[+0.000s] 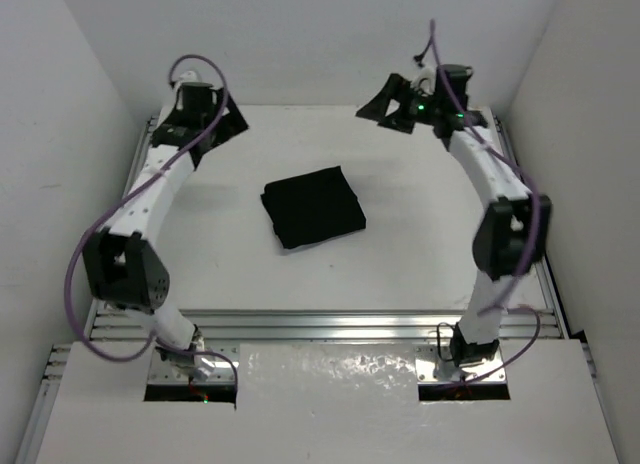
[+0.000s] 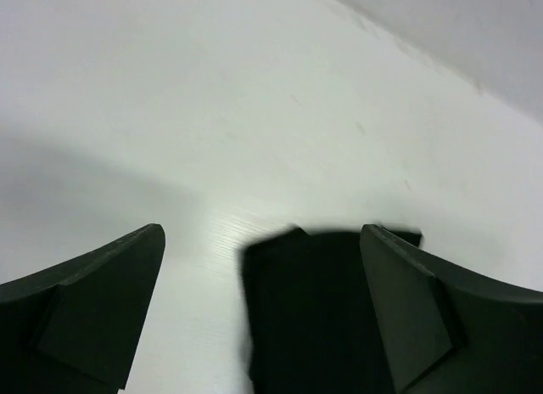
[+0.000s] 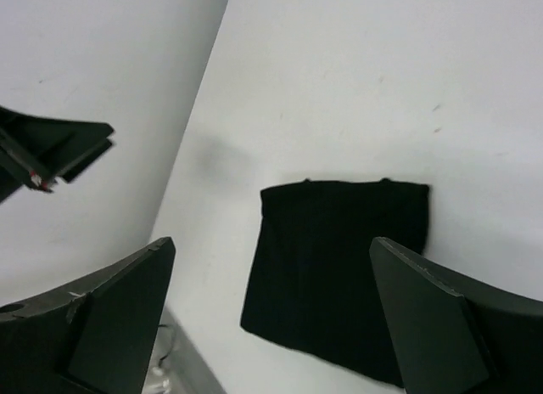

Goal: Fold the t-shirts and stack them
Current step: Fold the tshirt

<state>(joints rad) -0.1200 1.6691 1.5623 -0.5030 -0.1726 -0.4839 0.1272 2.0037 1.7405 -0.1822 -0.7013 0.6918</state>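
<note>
White flat table top (image 1: 420,264), top view: the plain black soft-fabric short-sleeved t-shirt (image 1: 313,206) lies flat near the centre, folded into a compact rectangle, with neither arm touching it. At 10 o'clock of it, the left gripper (image 2: 261,237) hangs above the table, fingers spread wide, nothing between them. At 1 o'clock, the right gripper (image 3: 271,245): fingers likewise wide, empty.

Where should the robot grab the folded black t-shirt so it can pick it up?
Probably pinch the t-shirt at its right-hand edge, through all the layers, coming in low from the right arm's side. It lies flat and folded on the table, so nothing sticks up to grab, and that edge looks straight and free.
</note>
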